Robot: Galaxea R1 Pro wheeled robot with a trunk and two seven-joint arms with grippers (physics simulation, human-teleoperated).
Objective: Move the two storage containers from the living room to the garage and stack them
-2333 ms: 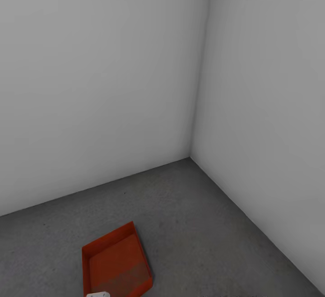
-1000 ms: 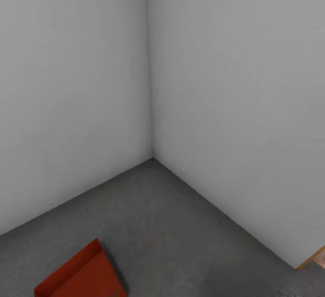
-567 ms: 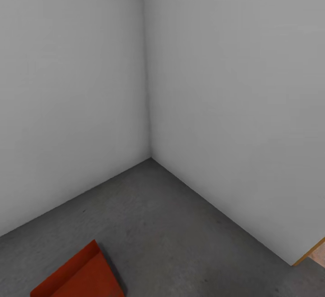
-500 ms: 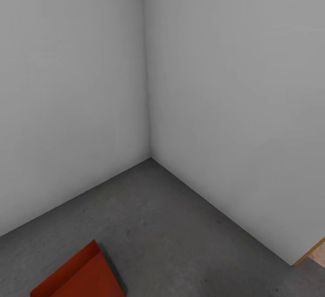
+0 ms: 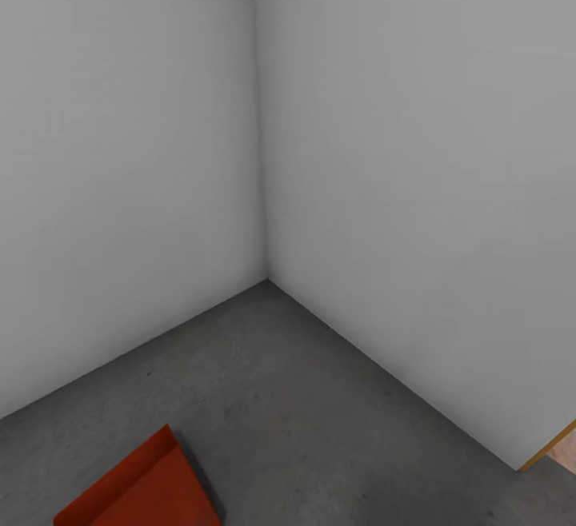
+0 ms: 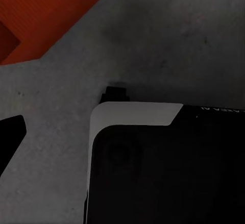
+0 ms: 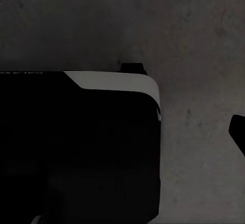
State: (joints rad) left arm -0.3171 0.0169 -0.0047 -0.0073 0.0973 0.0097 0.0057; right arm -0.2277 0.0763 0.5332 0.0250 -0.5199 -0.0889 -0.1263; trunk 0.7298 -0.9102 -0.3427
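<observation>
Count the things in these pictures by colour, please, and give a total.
Orange-red: 1, the container lying on the floor.
White: 2, the walls meeting in a corner.
Dark grey: 1, the floor.
Total: 4.

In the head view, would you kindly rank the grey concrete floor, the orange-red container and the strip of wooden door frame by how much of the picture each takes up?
1. Concrete floor, by far the largest.
2. Orange-red container, cut off by the picture's bottom edge.
3. Wooden door frame, a thin sliver.
</observation>
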